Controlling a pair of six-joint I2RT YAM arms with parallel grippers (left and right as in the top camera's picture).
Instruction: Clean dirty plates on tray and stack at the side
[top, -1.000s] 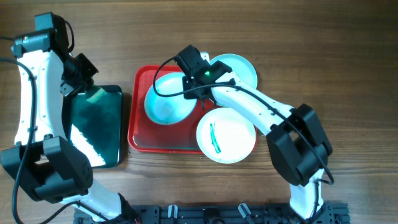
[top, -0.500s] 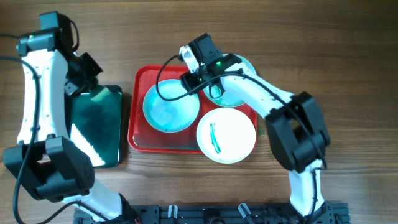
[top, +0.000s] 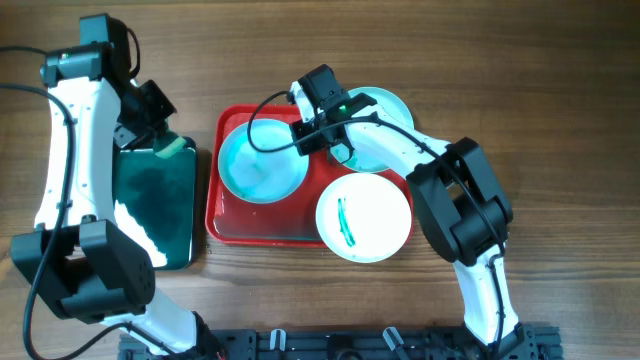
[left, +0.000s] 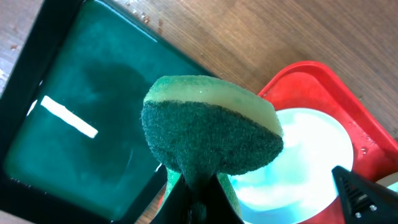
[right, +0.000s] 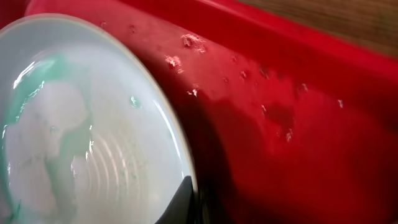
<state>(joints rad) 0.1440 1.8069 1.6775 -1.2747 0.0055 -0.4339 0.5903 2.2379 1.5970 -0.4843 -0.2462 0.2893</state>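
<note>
- Left arm (top: 72, 150), left of the tray (top: 290, 222): long white link, black joint housings, thin black cable alongside.
- Right arm (top: 460, 210), right of the tray: white link, bulky black elbow, looping black cable, small green light.

Overhead, the light is bright and even from above, with soft shadows under the arms and white glare patches on the teal liquid (top: 160, 195) in the black tub (top: 192, 222). The left wrist view is sharp on the sponge (left: 211, 134). The right wrist view is close and soft. The plate (right: 74, 124) looks slightly blurred, and a dark shadow, possibly its own, falls on the red tray (right: 298, 124).
</note>
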